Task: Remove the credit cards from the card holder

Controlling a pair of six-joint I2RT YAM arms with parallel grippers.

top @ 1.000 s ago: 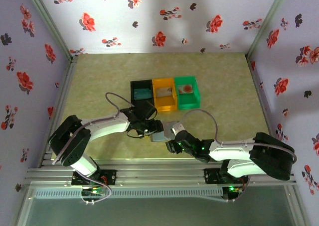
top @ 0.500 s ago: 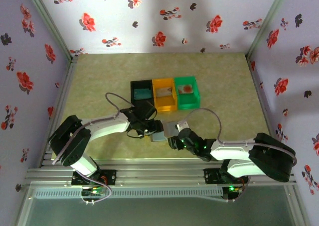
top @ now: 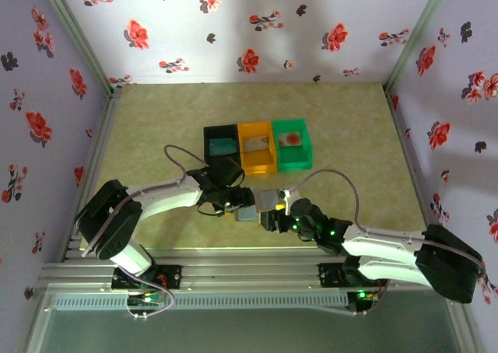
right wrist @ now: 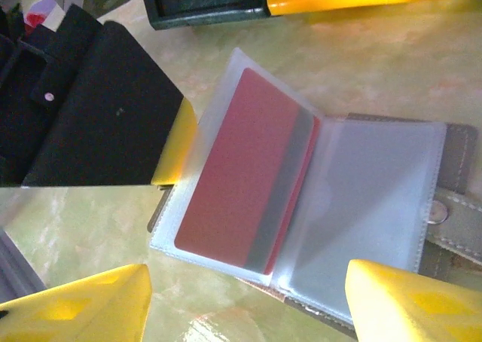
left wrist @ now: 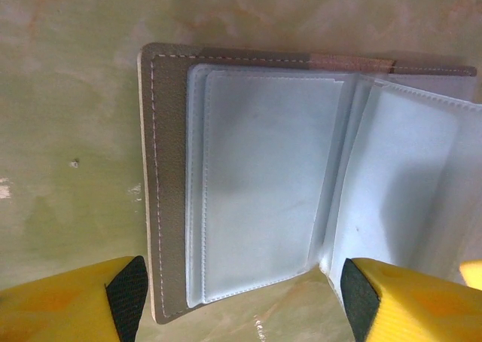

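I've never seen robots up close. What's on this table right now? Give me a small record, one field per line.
Wallet: grey two-panel card holder, lying open on the yellow-green table
Inside: red card with a grey stripe, in a clear sleeve
Black plastic bin: teal card
Orange plastic bin: pale card
Green plastic bin: card with a red blot
Left gripper: open, over the wallet
Right gripper: open, over the wallet
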